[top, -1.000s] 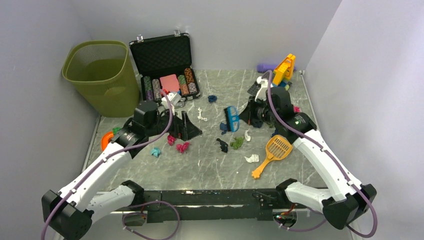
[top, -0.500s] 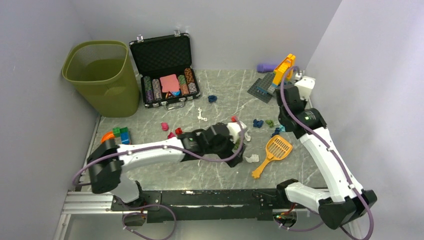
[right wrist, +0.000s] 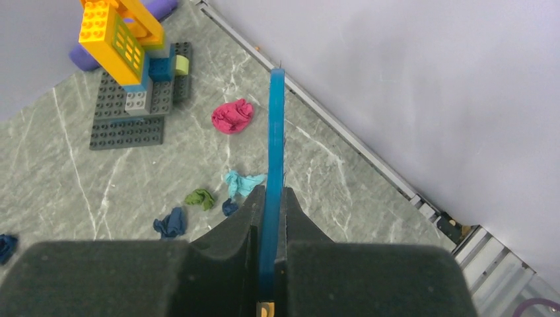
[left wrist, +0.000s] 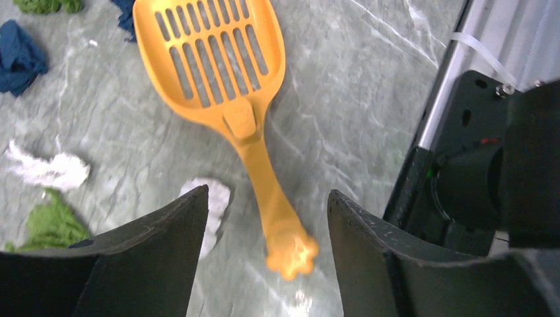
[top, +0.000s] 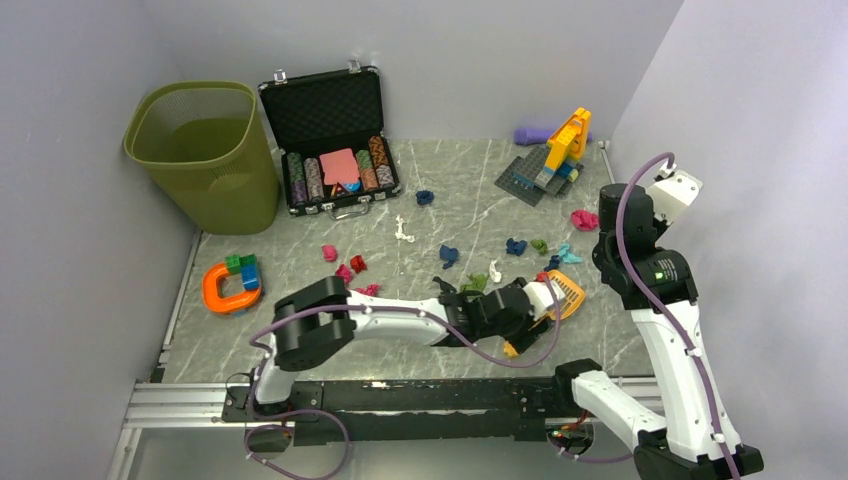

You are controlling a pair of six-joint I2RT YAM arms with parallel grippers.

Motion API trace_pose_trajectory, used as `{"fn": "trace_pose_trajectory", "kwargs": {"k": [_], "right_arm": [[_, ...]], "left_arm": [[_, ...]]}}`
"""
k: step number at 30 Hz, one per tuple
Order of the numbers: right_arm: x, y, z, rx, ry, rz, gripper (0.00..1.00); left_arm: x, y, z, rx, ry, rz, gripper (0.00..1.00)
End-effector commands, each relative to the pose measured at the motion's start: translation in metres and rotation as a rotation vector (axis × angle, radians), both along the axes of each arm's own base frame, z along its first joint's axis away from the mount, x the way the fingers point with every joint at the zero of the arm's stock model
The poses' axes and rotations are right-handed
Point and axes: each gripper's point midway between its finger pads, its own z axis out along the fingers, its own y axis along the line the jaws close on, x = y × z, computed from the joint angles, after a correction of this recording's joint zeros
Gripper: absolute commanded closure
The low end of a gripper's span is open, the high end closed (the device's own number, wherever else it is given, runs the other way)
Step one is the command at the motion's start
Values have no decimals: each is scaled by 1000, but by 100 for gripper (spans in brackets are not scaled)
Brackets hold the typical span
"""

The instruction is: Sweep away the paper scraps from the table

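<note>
Top: the job looks hardly begun; scraps [top: 449, 255] litter the bench [top: 290, 250], none seen in the bin [top: 200, 150]; the case [top: 325, 105] holds chips [top: 377, 165]

Left wrist: left pincer [left wrist: 265, 195] gapes astride the scoop [left wrist: 211, 59] handle, gripping nothing

Right wrist: right pincer [right wrist: 271, 195] clamped on a blue brush [right wrist: 275, 119], scraps beyond

Bright even lighting, soft faint shadows, close foreground slightly blurred
</note>
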Motion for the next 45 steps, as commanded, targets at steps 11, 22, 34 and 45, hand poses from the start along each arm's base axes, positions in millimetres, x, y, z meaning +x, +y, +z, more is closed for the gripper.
{"fn": "trace_pose_trajectory", "kwargs": {"k": [11, 22, 34, 45], "right_arm": [[-3, 0, 14, 25, -53, 4, 100], [2, 3, 1, 37, -31, 11, 100], [56, 8, -17, -66, 124, 59, 100], [137, -2, -78, -296, 530, 107, 100]], "left_arm": [[21, -49, -43, 58, -32, 86, 37], [22, -34, -74, 119, 1, 144, 66], [15, -6, 33, 12, 76, 114, 95], [15, 130, 62, 141, 217, 217, 96]]}}
